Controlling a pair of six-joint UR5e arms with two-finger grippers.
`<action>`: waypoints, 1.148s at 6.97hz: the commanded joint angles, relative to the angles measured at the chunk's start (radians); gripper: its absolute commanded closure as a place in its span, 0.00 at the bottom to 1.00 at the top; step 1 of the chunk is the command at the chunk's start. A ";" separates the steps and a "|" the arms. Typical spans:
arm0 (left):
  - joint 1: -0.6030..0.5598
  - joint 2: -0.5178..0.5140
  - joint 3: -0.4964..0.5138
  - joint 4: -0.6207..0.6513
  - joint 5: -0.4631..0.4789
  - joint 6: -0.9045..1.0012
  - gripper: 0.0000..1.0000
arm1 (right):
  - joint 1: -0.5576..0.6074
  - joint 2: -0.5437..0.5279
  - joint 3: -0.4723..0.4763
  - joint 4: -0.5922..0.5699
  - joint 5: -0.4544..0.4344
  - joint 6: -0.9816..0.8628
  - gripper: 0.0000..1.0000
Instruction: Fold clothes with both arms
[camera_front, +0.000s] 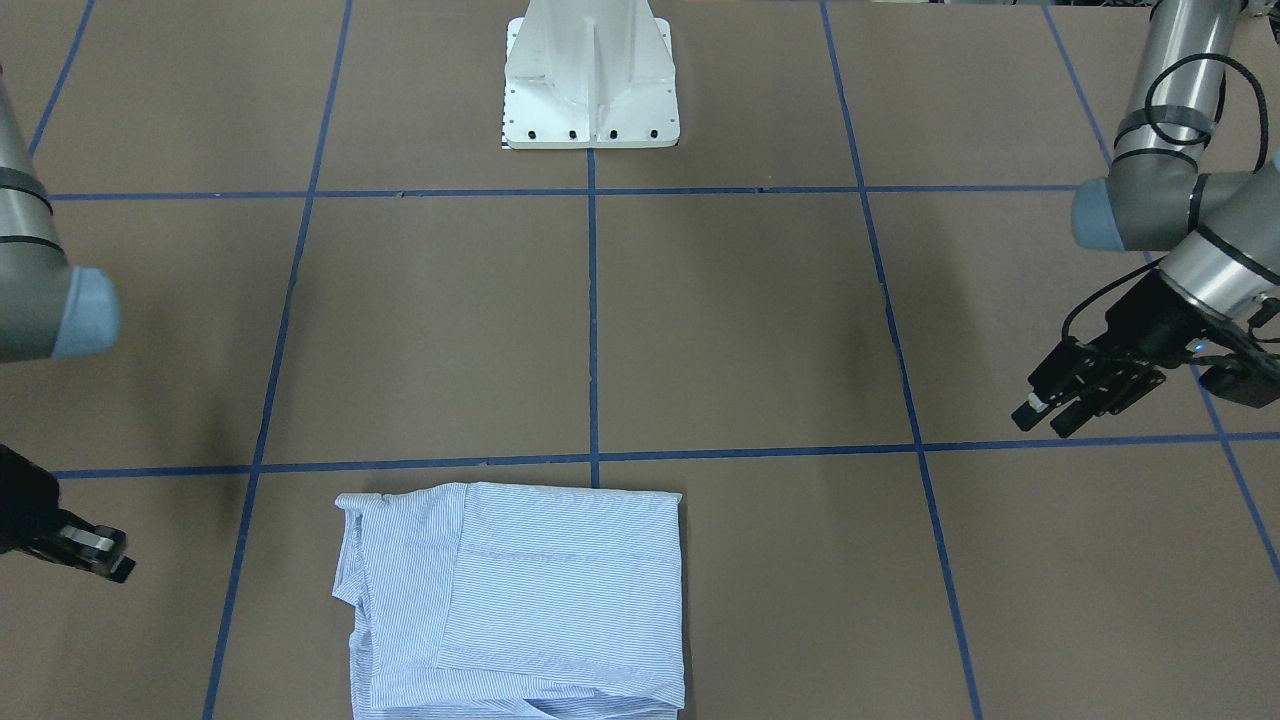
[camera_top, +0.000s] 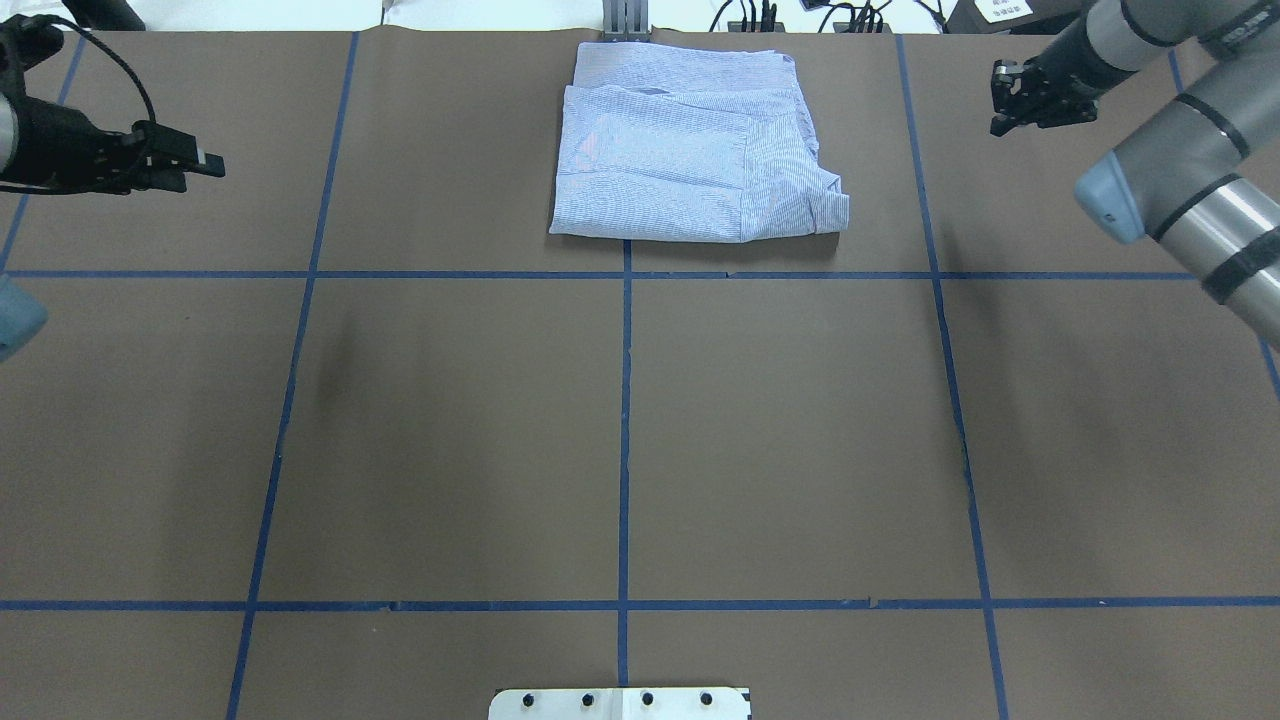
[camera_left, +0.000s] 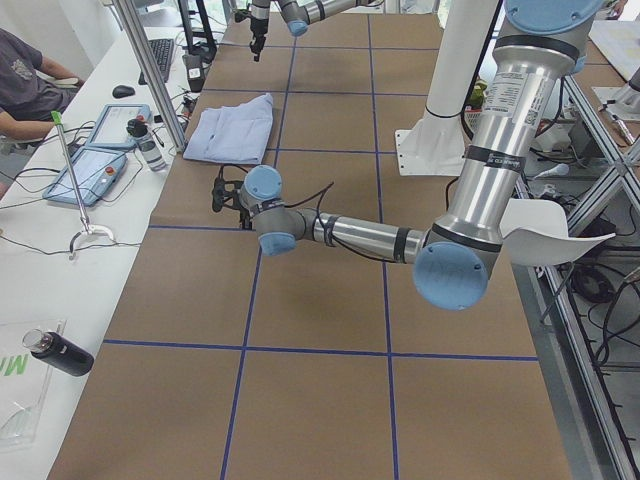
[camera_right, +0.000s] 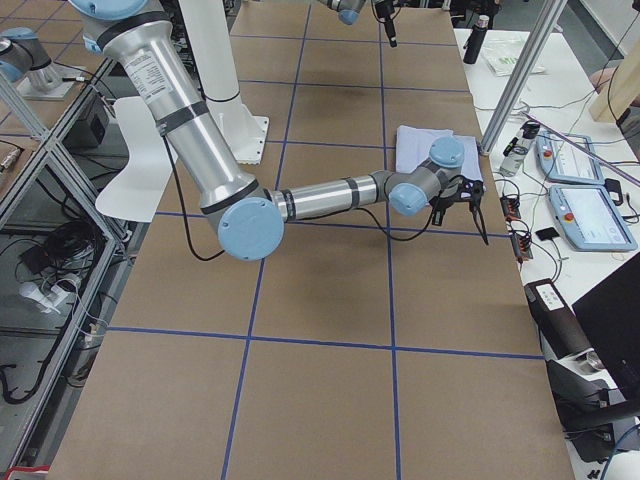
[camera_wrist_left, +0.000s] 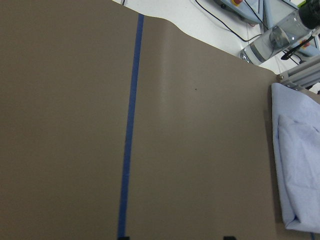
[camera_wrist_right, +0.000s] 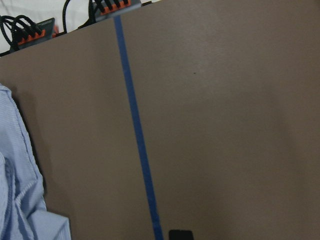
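Note:
The clothes are one light blue striped shirt (camera_top: 690, 150), folded into a rectangle and lying flat at the table's far edge, its collar end toward the right in the overhead view. The front-facing view has the shirt (camera_front: 520, 600) at its bottom centre. My left gripper (camera_top: 200, 165) hovers far to the shirt's left, open and empty; its fingers (camera_front: 1045, 415) stand apart. My right gripper (camera_top: 1010, 100) hangs to the shirt's right, shut on nothing, with one dark tip (camera_wrist_right: 180, 235) centred in its wrist view. Neither gripper touches the shirt (camera_wrist_left: 300, 165), whose edge (camera_wrist_right: 17, 190) also lies in the right wrist view.
Blue tape lines (camera_top: 625, 440) divide the brown table into squares. The white pedestal base (camera_front: 590, 90) stands at the robot's side. Beyond the far edge is a white desk with teach pendants (camera_left: 100, 150), a bottle (camera_left: 60, 352), aluminium posts (camera_left: 150, 70) and a seated person (camera_left: 20, 80).

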 joint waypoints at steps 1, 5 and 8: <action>-0.064 0.145 -0.023 0.001 -0.004 0.334 0.31 | 0.074 -0.215 0.132 -0.003 0.075 -0.180 1.00; -0.143 0.282 -0.026 0.021 -0.013 0.665 0.23 | 0.106 -0.477 0.315 -0.128 0.076 -0.596 0.00; -0.244 0.290 -0.111 0.318 -0.035 0.878 0.01 | 0.230 -0.446 0.463 -0.596 0.059 -0.994 0.00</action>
